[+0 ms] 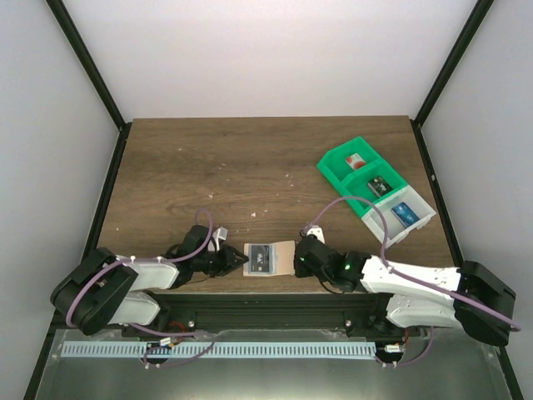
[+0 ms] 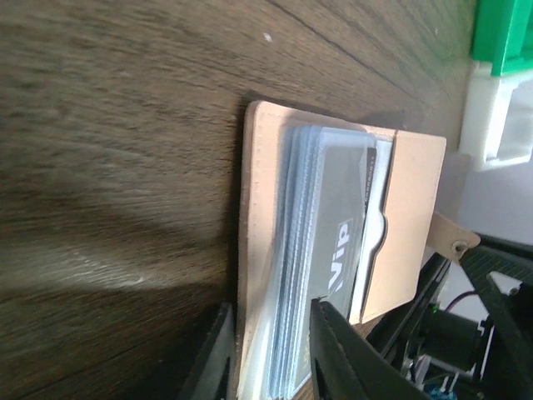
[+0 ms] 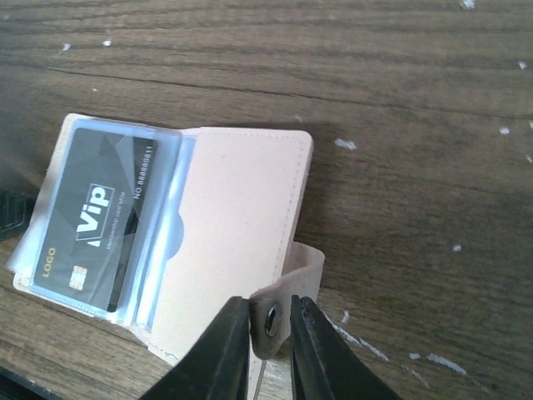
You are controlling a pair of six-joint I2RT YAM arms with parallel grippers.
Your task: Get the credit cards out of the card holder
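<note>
Left arm [image 1: 125, 283]: I see it lying low, elbow folded, wrist reaching toward the card holder [image 3: 237, 208] from its left side.
Left gripper [image 2: 273, 306]: the fingers [image 2: 333, 350] straddle the holder's left end, one close against each side. I cannot tell if they press.
Right arm [image 1: 416, 287]: stretched low, wrist reaching toward the holder's right side.
Right gripper [image 3: 271, 302]: I read the jaws as pinched narrow on the holder's snap tab [image 3: 279, 304].

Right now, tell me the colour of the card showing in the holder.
Dark grey card, white VIP lettering; right wrist view.
</note>
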